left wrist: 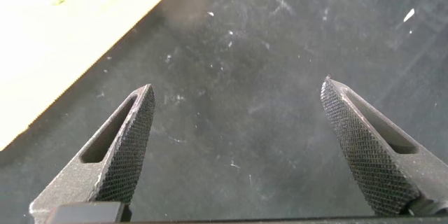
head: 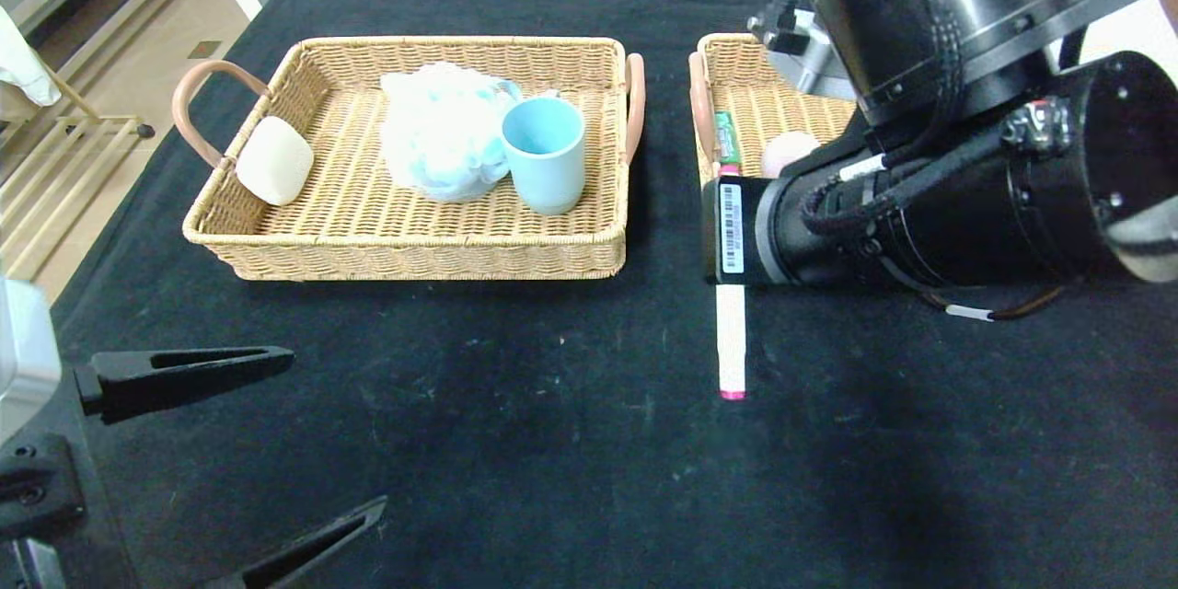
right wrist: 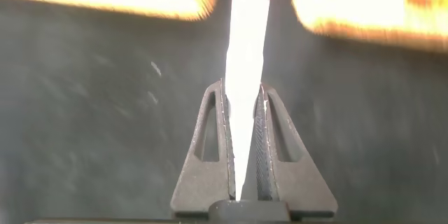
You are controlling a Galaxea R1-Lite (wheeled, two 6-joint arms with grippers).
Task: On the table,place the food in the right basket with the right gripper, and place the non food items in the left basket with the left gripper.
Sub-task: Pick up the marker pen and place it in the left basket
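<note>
A: Head cam first. What have you got?

B: My right gripper (right wrist: 243,115) is hidden under my own arm there. All I see is a white stick w/ a pink tip (head: 731,340) poking out toward me, above the black tablecloth (head: 515,405), just in front of the right basket (head: 736,64). That basket holds a green tube (head: 726,140) and a pale pink round thing (head: 788,151). Left basket (head: 405,244) has a cream soap bar (head: 274,160), blue-white bath pouf (head: 442,131) and light blue cup (head: 545,155).

A: And your left?

B: Left gripper (head: 267,442) is parked near the front-left table corner, idle.

A: Left wrist cam?

B: Fingers (left wrist: 129,140) spread as wide as they go, only bare cloth between them. Nothing held.

A: Right wrist cam?

B: Fingers (right wrist: 262,140) pinched nearly closed on the white stick, gripped partway along so both ends jut out, one pink tip leading toward the baskets.

A: Why hold it that way?

B: My guess: the long axis leads into the basket and clears the rim. Can't tell if it's food, tbh.
</note>
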